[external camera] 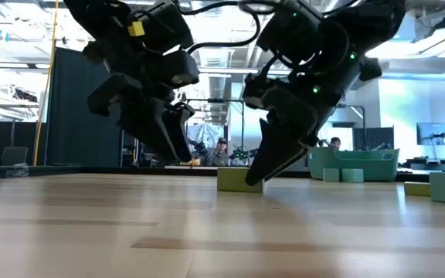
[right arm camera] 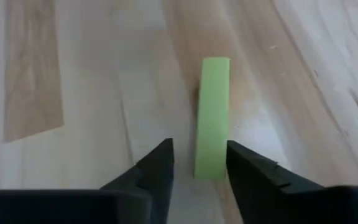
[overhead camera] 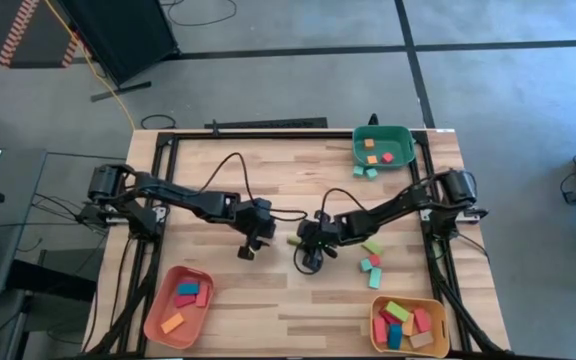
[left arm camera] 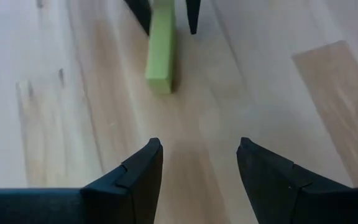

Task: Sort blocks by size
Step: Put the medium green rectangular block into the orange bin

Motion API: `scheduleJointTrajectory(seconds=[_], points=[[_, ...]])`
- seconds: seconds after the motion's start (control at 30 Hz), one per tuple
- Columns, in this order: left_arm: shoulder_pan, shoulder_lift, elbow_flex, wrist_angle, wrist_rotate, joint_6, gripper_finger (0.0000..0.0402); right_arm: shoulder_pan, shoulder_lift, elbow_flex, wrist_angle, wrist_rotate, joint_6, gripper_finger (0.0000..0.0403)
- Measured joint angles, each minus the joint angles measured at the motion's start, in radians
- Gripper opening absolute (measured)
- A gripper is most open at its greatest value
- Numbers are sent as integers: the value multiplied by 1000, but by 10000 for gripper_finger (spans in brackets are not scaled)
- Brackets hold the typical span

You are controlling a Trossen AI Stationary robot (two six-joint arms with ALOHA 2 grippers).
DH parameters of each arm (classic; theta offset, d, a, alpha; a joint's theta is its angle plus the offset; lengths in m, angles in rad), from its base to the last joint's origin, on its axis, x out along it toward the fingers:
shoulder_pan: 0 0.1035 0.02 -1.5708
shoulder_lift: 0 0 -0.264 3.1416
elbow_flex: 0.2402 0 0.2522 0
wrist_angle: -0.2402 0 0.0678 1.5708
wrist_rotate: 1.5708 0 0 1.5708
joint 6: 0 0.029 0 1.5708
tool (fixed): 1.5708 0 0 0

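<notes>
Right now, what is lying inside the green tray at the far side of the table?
The green tray holds an orange block, another orange block and a red block. Anything beneath them is hidden.

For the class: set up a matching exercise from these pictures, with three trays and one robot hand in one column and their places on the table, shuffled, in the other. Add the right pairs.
1. green tray
2. salmon tray
3. yellow tray
4. right hand

A. near left corner
B. table middle, at the light green bar
C. far right corner
D. near right corner

Pairs: 1-C, 2-A, 3-D, 4-B
</notes>
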Motion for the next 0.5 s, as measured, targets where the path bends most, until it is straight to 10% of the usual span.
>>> scheduleJointTrajectory(seconds=[0.5], points=[[-30, 1, -1, 192, 1, 57, 197, 31, -47, 0, -81, 20, 10, 234]])
